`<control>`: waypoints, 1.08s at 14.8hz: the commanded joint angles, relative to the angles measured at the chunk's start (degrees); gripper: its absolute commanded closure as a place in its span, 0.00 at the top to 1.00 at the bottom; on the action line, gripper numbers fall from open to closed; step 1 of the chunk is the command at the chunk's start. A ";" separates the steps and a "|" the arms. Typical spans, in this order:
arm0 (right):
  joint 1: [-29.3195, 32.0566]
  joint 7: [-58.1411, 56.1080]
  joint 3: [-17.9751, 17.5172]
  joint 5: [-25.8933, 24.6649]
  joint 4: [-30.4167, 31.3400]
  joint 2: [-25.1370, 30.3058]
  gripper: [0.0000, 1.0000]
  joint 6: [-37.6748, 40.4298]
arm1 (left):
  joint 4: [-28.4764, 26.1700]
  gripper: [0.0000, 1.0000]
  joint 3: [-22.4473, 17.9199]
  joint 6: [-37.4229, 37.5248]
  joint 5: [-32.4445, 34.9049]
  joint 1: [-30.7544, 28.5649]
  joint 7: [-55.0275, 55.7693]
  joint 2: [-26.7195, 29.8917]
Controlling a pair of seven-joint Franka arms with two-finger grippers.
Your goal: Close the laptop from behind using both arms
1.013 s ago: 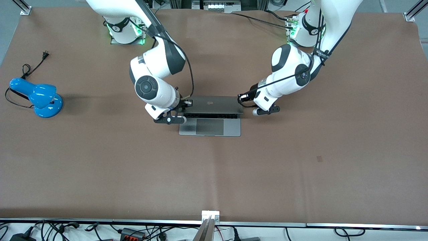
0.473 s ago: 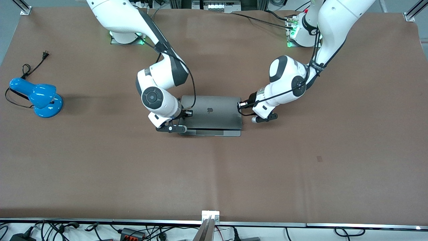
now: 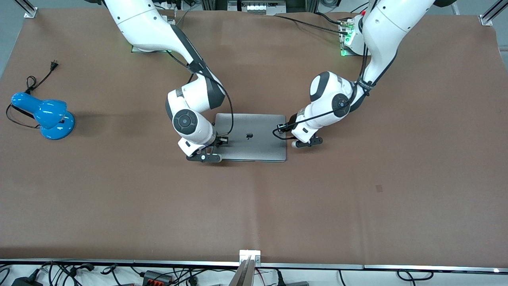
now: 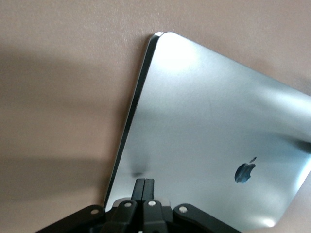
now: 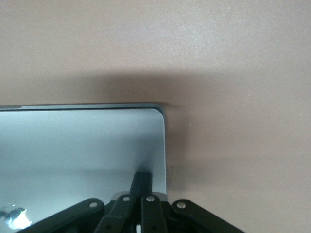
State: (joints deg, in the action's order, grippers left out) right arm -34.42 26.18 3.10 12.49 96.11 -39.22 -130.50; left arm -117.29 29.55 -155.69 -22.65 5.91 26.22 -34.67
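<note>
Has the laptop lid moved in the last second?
Yes. The laptop lid has swung down toward the front camera and now covers the keyboard, while the base's front edge stayed put.

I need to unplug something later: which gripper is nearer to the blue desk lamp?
The right gripper, on the silver-grey laptop's lid edge toward the blue desk lamp. The left gripper presses the lid's edge at the left arm's end.

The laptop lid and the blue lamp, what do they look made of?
The laptop lid looks like brushed metal, probably aluminium: matte silver-grey with soft sheen in both wrist views. The blue lamp looks like glossy plastic or painted metal, judging by its bright highlights; which one is unclear.
</note>
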 commanded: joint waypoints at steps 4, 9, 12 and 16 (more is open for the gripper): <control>0.40 -0.16 -0.11 -0.98 -1.54 -1.47 0.00 -0.28 | 1.97 0.00 -1.95 -2.07 1.20 2.44 -0.38 -2.59; 0.40 0.10 -0.11 -0.98 -3.04 -1.48 0.00 -0.20 | 1.89 0.00 -1.95 -2.07 1.29 2.44 -0.03 -2.33; 0.40 0.37 -0.11 -0.98 -3.04 -1.56 0.00 -0.20 | 1.80 0.00 -1.95 -2.07 1.29 2.18 -0.03 -1.72; 0.49 0.02 0.15 -0.98 -3.91 -1.21 0.00 0.41 | 0.40 0.00 -1.95 -1.46 1.29 1.39 0.15 2.66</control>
State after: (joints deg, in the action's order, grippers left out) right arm -34.26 26.18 3.15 12.42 94.36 -39.91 -130.81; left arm -115.97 28.20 -157.73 -22.57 7.46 26.16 -35.42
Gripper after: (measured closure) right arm 0.991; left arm 0.991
